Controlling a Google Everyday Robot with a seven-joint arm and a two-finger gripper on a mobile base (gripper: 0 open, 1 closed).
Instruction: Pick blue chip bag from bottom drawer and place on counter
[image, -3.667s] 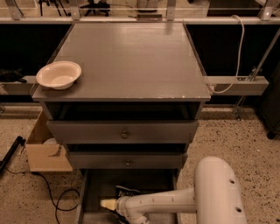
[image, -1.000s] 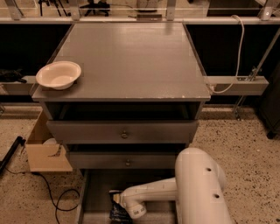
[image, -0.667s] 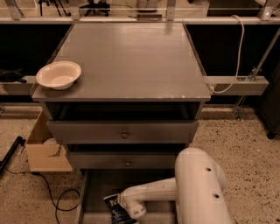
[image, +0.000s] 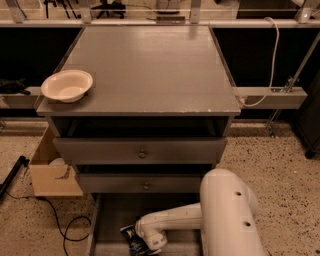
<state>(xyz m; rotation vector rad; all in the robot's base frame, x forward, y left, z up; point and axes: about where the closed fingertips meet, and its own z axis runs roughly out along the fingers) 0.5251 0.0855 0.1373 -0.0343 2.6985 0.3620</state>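
The smooth white arm (image: 220, 215) reaches into the open bottom drawer (image: 112, 215), a shallow grey tray. There the rounded end effector (image: 148, 243) sits against the crinkled dark blue chip bag (image: 131, 238) near the drawer's front edge; it is shut, but whether it is holding the bag cannot be told. The flat, matte grey desk (image: 150, 70) carries a round cream bowl (image: 67, 85) at its front left corner.

Floor: you have pale speckled terrazzo floor (image: 280, 165) all round.
Left: an open cardboard box (image: 52, 177) stands on it, with a black cable (image: 65, 227) looping just beside.
Right: a white cable (image: 270, 60) drops to a grey ledge (image: 272, 97).
Behind: dark recess under a pale rail (image: 250, 23).
Pincer: your pincer (image: 150, 242) sits low in the bottom drawer (image: 110, 220).
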